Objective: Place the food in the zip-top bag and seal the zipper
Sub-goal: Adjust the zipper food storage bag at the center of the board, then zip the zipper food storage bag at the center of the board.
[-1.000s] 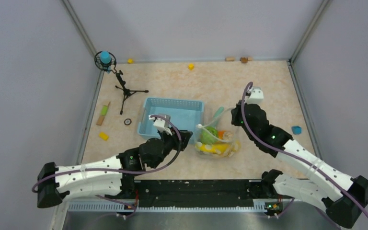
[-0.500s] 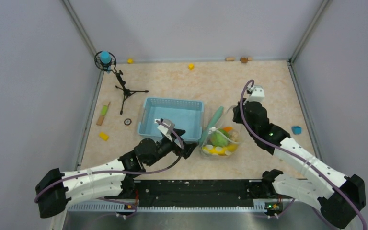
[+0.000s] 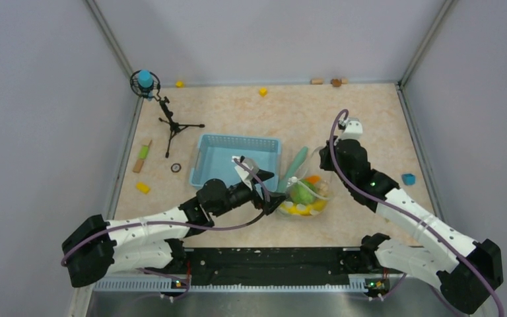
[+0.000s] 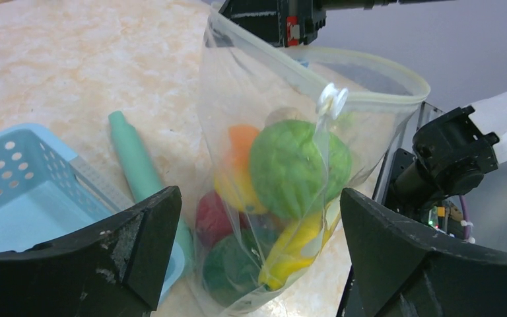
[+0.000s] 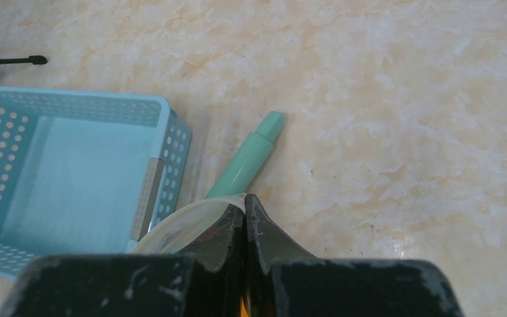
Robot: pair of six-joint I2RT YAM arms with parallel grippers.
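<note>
Food (image 4: 290, 168) looks all inside the bag (image 4: 237, 86); the zipper (image 4: 396, 76) gapes unsealed. Right claw (image 5: 245, 201) pinches the zipper's far side; left claw (image 4: 259, 193), spread wide and empty, faces the bag.

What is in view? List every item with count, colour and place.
zip-top bag: one, clear, upright to the right of the basket, mouth open
zipper: one, clear, the bag's rim, unsealed
food: at least five pieces seen, light green, orange, red, dark green, yellow, all inside the bag
basket: one, light blue, table centre
stick: one, teal, between basket and bag
yellow blocks: three, two near the far edge, one at the left
blue block: one, right side
tripod: one, black, far left
left gripper: open, jaws either side of the bag
right gripper: shut on the bag's rim
</note>
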